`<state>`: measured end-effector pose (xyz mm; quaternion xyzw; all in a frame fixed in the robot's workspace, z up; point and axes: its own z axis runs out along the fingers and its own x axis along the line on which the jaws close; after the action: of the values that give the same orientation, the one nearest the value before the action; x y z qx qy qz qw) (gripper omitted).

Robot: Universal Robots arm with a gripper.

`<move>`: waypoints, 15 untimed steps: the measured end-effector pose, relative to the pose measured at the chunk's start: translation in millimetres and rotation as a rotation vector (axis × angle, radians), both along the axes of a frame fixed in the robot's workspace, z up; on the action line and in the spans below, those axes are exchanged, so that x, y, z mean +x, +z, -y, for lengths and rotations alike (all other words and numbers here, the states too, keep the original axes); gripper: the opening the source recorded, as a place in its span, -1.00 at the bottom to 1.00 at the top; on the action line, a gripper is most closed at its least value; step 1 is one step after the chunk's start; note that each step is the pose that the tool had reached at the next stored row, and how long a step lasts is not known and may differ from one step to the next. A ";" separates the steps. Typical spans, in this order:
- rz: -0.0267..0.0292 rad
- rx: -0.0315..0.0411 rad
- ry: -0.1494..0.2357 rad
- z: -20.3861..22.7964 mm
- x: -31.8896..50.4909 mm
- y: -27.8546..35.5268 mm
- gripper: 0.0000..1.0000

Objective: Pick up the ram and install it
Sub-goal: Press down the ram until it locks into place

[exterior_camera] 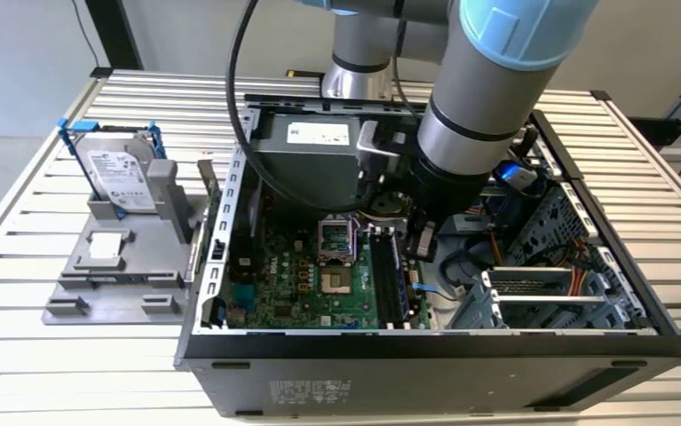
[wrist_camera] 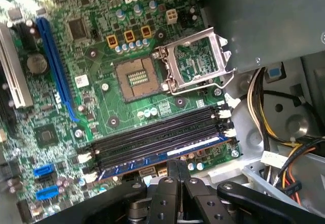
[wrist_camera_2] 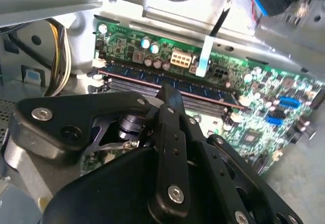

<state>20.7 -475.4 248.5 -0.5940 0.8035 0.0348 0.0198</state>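
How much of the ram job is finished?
Mostly done, it seems: the ram already stands in the outermost memory slot on the board. In hand: the closed tool sits right at its top edge. Left: I cannot tell whether it is pushed fully in.

- The gripper stood inside the computer case in the exterior view; the arm hid its upper part, and the fingertips were too small to resolve.
- The ram lay in a memory slot in the first wrist view; the fingers covered part of its near edge.
- The hard drive was partly concealed by its grey stand.
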 end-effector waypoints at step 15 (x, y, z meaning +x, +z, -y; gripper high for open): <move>0.0121 -0.0028 0.249 0.3 0.1 -1.0 -1.00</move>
<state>20.8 -475.6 247.5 -0.6895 0.7233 0.0322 0.0194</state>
